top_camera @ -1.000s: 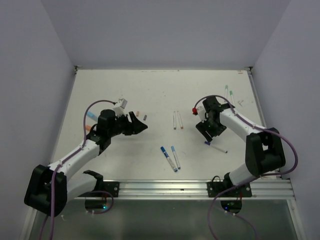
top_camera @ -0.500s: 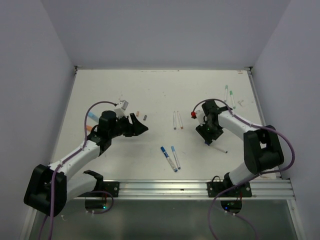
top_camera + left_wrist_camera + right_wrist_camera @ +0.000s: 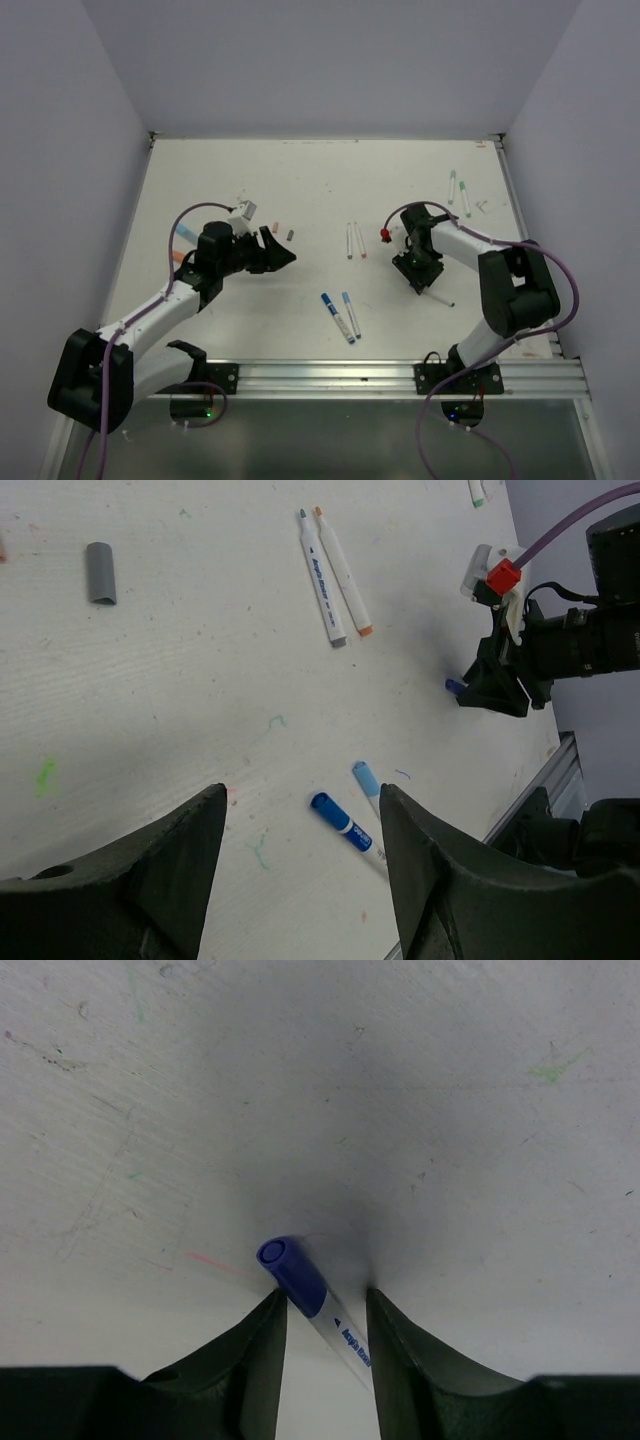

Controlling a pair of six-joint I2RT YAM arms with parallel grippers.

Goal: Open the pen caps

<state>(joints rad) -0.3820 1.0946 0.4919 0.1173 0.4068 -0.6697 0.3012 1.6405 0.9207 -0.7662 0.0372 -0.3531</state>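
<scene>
The right gripper has its black fingers close on both sides of the slim white plastic pen, just behind its dark blue cylindrical cap; whether they press it, I cannot tell. The left gripper hangs wide apart, holding nothing.

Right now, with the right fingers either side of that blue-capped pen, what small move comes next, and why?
Probably close the right gripper onto the barrel of the blue-capped pen: its fingers straddle the white barrel just behind the blue cap, with gaps visible on both sides, so nothing is gripped yet.
</scene>
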